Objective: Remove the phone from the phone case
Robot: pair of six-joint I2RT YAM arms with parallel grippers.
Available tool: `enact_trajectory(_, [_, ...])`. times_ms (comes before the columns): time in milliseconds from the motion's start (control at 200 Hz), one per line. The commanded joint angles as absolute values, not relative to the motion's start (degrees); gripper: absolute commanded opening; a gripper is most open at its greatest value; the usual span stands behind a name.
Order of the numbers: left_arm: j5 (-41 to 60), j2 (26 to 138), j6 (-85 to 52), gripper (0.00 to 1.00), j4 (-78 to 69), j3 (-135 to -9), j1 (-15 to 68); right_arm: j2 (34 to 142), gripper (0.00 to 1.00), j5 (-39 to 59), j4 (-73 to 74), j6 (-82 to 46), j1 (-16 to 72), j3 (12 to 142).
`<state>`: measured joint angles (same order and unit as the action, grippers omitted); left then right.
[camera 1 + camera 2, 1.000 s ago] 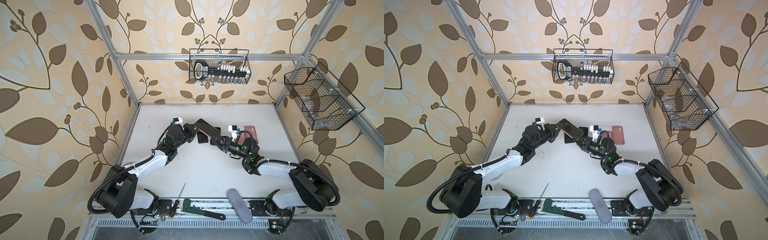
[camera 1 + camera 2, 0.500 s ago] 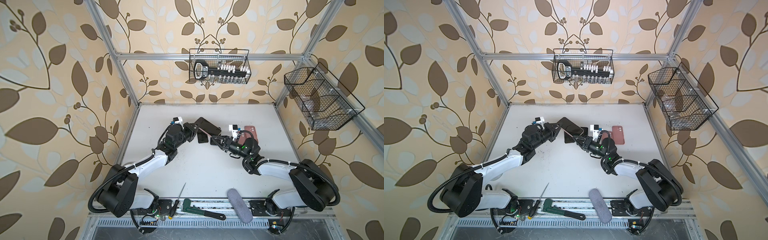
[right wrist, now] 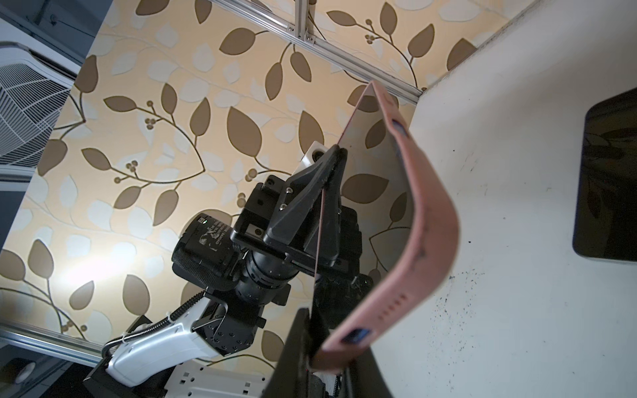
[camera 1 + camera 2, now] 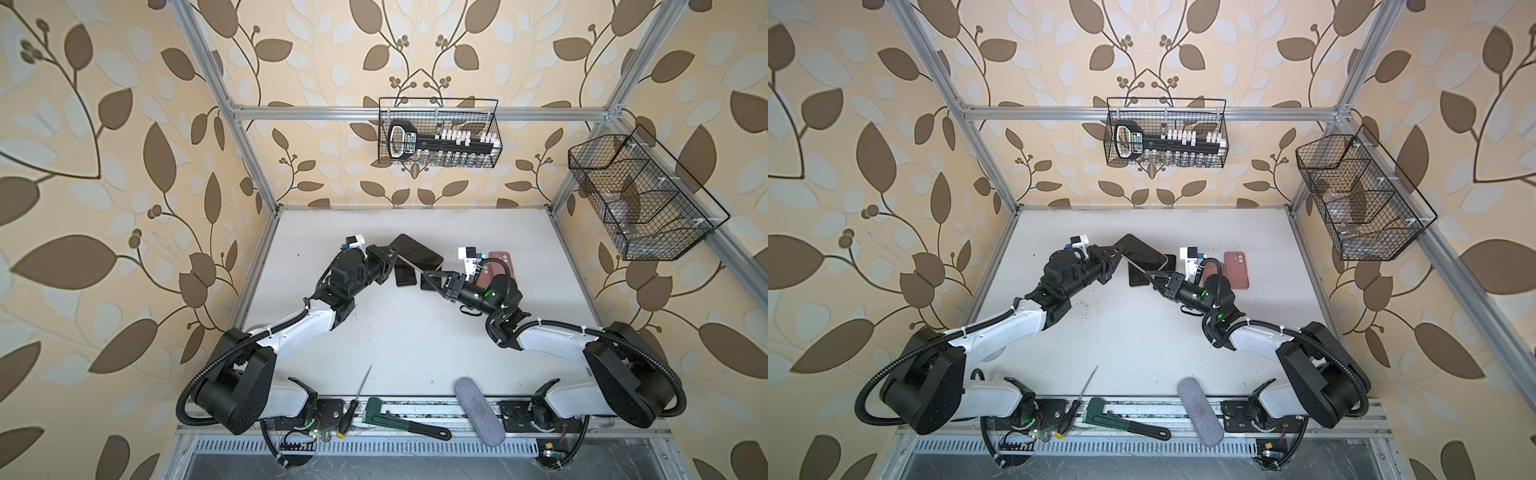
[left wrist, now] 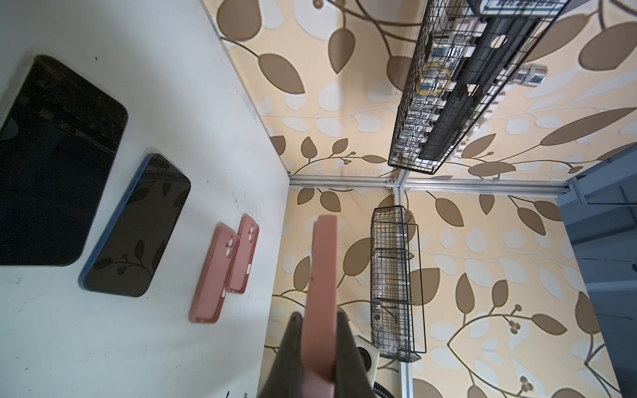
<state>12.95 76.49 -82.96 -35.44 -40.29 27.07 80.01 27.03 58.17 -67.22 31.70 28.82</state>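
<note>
The phone sits in its pink phone case and is held up off the white table, tilted, screen up. My left gripper is shut across phone and case at one end, and its fingers press both faces. From the other side my right gripper is shut on the case's end by the charging-port cutout. The glossy screen mirrors the wallpaper, and the case rim curves round its corner. Both top views show the two grippers meeting at the phone.
Two bare dark phones lie flat under the held one. Two loose pink cases lie further right. Wire baskets hang on the walls. A screwdriver, wrench and grey pouch lie at the front edge.
My right gripper's jaws have closed onto the end of the case. The left gripper has kept its hold and the phone has barely moved.
</note>
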Motion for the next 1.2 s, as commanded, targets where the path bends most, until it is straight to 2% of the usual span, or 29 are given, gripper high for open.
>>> enact_trajectory(0, [12.9, 75.2, -85.4, 0.0, -40.5, -42.9, 27.8, 78.4, 0.08, 29.4, 53.1, -56.8, 32.1, 30.0])
enact_trajectory(455, [13.4, 76.5, -87.5, 0.0, -41.8, -44.6, 27.8, 72.8, 0.09, 28.9, 37.3, -41.4, 32.6, 30.8])
enact_trajectory(1194, [14.5, 77.1, -90.8, 0.0, -43.9, -45.0, 28.2, 75.4, 0.12, 29.3, 36.4, -37.4, 32.5, 31.7])
